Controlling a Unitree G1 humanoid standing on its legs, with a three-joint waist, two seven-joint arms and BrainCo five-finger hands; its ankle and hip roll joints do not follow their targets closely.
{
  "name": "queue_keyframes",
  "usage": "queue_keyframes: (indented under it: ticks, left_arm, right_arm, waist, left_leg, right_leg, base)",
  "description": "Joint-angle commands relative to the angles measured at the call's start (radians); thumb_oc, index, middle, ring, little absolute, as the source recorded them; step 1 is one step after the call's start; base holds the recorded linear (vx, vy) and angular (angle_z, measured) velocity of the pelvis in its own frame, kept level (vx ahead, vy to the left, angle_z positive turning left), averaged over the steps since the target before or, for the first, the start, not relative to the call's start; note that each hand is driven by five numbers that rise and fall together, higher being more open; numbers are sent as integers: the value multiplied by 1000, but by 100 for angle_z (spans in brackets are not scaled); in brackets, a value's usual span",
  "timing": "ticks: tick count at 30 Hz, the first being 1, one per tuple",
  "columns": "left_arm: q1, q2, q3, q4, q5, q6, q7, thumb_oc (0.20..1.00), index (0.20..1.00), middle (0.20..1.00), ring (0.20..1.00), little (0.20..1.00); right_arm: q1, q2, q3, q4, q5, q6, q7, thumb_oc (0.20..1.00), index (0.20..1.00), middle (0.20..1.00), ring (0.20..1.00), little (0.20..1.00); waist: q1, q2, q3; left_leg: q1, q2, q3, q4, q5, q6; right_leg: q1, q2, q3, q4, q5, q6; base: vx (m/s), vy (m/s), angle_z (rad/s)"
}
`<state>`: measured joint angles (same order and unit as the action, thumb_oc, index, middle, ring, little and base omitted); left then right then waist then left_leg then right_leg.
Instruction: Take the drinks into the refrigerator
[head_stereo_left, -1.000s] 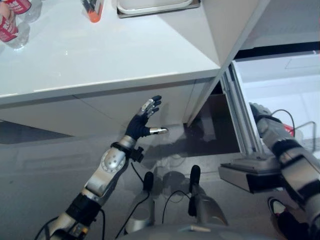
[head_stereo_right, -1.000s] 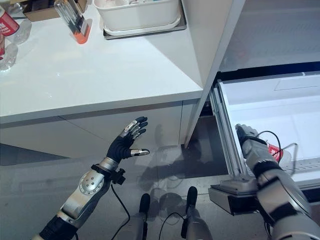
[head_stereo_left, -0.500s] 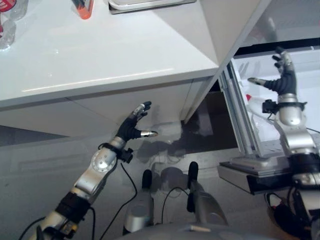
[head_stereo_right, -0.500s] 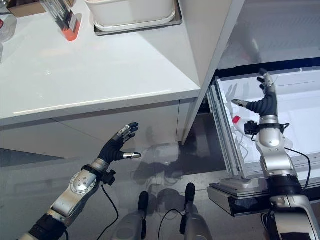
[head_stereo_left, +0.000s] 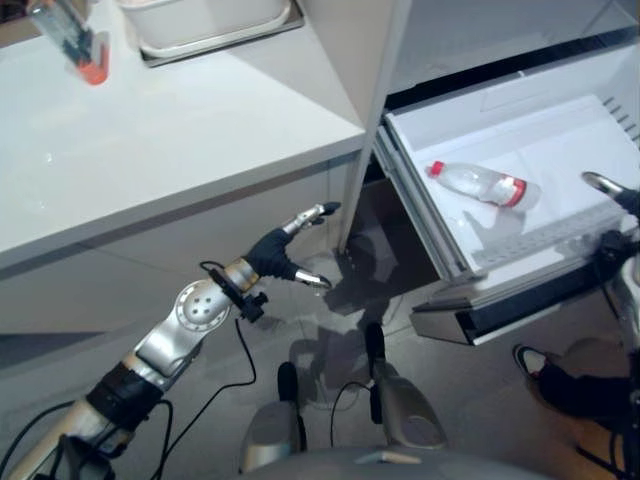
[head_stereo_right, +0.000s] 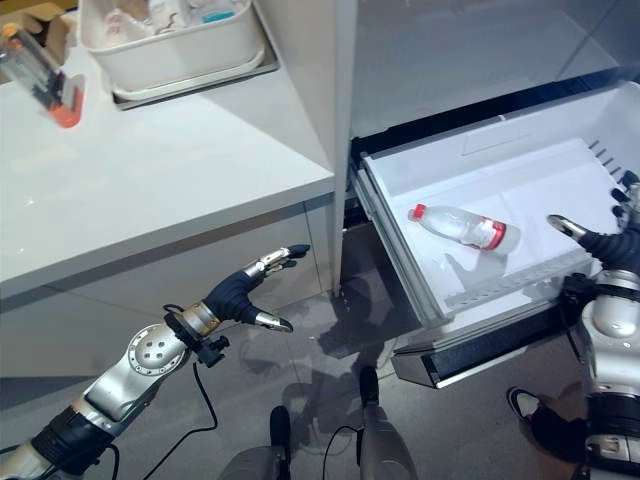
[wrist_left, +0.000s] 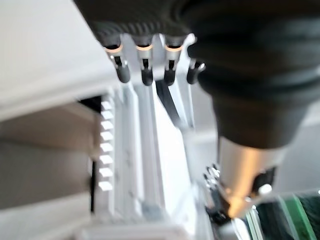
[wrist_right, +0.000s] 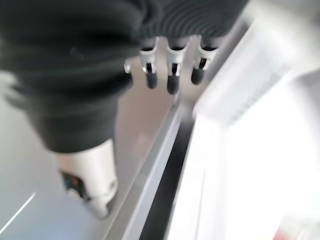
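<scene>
Plastic bottle, red cap, red label band, lies on its side near the middle of the pulled-out white fridge drawer, cap toward the drawer's left edge. Right hand over the drawer's front right corner, fingers spread, empty. Left hand below the white countertop front edge, fingers straight, empty.

One clear plastic bottle with a red cap and red label lies on its side in the single pulled-out white refrigerator drawer. On the white counter, one white tub sits in one metal tray at the back edge, and one orange-based holder of utensils stands toward the far left corner.
</scene>
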<state>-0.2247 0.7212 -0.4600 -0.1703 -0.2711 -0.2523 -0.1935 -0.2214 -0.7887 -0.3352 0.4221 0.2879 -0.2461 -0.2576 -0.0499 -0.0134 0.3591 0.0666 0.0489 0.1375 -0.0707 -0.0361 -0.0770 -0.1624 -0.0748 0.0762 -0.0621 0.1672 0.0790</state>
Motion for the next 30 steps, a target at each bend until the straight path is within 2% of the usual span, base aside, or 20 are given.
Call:
queue_keyframes:
  ticks: [1,3,7,12,13,14,15,16,17,19,21,22,23,25,26,27,30]
  left_arm:
    - [15,-11,-24,-32,-72,-50,-32,1000,1000,1000,1000,1000]
    - [16,-11,-28,-34,-79,-50,-41,1000,1000,1000,1000,1000]
    - [34,-8,-41,-17,-108,-37,-69,1000,1000,1000,1000,1000]
    - [53,-16,-46,13,-108,-32,-82,1000,1000,1000,1000,1000]
    - [62,-16,-36,16,-102,-31,-88,1000,1000,1000,1000,1000]
    - [64,-15,-36,15,-102,-31,-88,1000,1000,1000,1000,1000]
    - [70,-14,-28,10,-100,-31,-92,1000,1000,1000,1000,1000]
    - [71,-10,-25,10,-92,-30,-90,1000,1000,1000,1000,1000]
    - [77,-5,-18,5,-94,-31,-94,1000,1000,1000,1000,1000]
    - [83,-1,-12,-4,-97,-30,-96,1000,1000,1000,1000,1000]
    - [85,2,-14,-14,-105,-27,-100,1000,1000,1000,1000,1000]
    - [89,4,-9,-15,-105,-27,-100,1000,1000,1000,1000,1000]
    - [90,8,-18,-13,-114,-24,-104,1000,1000,1000,1000,1000]
    - [95,4,-29,8,-110,-23,-99,1000,1000,1000,1000,1000]
    - [95,4,-28,10,-109,-24,-99,1000,1000,1000,1000,1000]
    - [90,2,-45,19,-94,-25,-97,1000,1000,1000,1000,1000]
    - [89,-3,-49,30,-73,-29,-84,1000,1000,1000,1000,1000]
  right_arm:
    - [61,-124,-62,104,16,-17,-9,1000,1000,1000,1000,1000]
    - [72,-134,-72,127,20,-17,-4,1000,1000,1000,1000,1000]
    - [134,-146,-123,322,17,16,-5,1000,1000,1000,1000,1000]
    - [164,-125,-110,506,4,44,20,1000,1000,1000,1000,1000]
    - [199,-96,-79,559,-52,69,47,1000,1000,1000,1000,1000]
    - [200,-95,-79,560,-53,68,47,1000,1000,1000,1000,1000]
    - [223,-57,-65,575,-70,80,57,727,727,727,727,727]
    - [246,-25,-24,590,-102,92,92,501,501,501,501,501]
    - [250,-7,-29,584,-100,90,87,225,225,225,225,225]
    - [270,24,-18,594,-106,90,97,200,200,200,200,200]
    - [250,88,76,659,-148,106,128,200,200,200,200,200]
    - [243,88,83,665,-149,104,128,200,200,200,200,200]
    - [210,123,162,680,-192,116,142,200,200,200,200,200]
    - [156,150,246,653,-227,119,145,200,200,200,200,200]
    - [153,151,249,654,-227,120,144,200,200,200,200,200]
    - [97,166,344,599,-275,122,157,200,200,200,200,200]
    - [59,179,412,512,-310,123,156,200,200,200,200,200]
  waist:
    - [-17,4,-98]
    - [-16,6,-99]
    - [-39,11,-106]
    - [-43,18,-109]
    - [-46,22,-106]
    - [-46,21,-107]
    - [-47,27,-106]
    - [-44,30,-103]
    - [-49,30,-104]
    - [-50,31,-103]
    - [-36,39,-99]
    - [-40,37,-99]
    - [-28,43,-98]
    - [-19,45,-98]
    - [-20,44,-97]
    - [-3,46,-97]
    - [8,46,-94]
  left_leg:
    - [-123,-59,-5,63,-25,104]
    - [-121,-58,1,64,-27,104]
    - [-115,-56,23,73,-37,106]
    - [-116,-56,36,84,-43,106]
    - [-116,-55,38,87,-43,106]
    - [-116,-55,38,87,-43,106]
    - [-117,-56,36,88,-42,106]
    - [-119,-55,34,89,-41,106]
    - [-119,-56,32,90,-41,106]
    - [-119,-56,29,89,-41,106]
    - [-124,-60,21,91,-39,107]
    - [-125,-60,21,92,-39,107]
    - [-128,-62,18,94,-38,107]
    - [-131,-64,17,95,-37,107]
    - [-131,-64,17,96,-37,107]
    - [-135,-64,14,96,-35,107]
    - [-139,-64,11,98,-33,107]
  right_leg:
    - [-49,31,61,135,-101,49]
    - [-49,32,66,133,-99,49]
    - [-49,40,92,130,-93,52]
    - [-50,44,109,129,-89,53]
    - [-50,45,111,129,-89,52]
    - [-50,45,111,129,-89,52]
    - [-48,44,110,129,-90,51]
    - [-47,42,107,129,-90,50]
    - [-46,42,105,129,-90,50]
    - [-45,40,102,128,-91,50]
    - [-42,35,95,126,-90,49]
    - [-42,34,94,125,-90,49]
    - [-41,32,90,123,-88,49]
    - [-40,30,89,118,-85,49]
    - [-40,30,89,118,-85,49]
    - [-39,27,85,113,-82,49]
    - [-38,25,81,110,-80,49]
  base:
    - [13,4,-13]
    - [6,8,-15]
    - [5,11,-15]
    - [1,6,-19]
    - [1,0,-17]
    - [5,2,-14]
    - [1,0,-11]
    - [6,1,-4]
    - [0,0,0]
    - [0,0,0]
    - [0,0,0]
    - [0,0,0]
    - [0,0,0]
    - [2,-2,3]
    - [0,0,0]
    - [0,0,0]
    - [0,0,0]
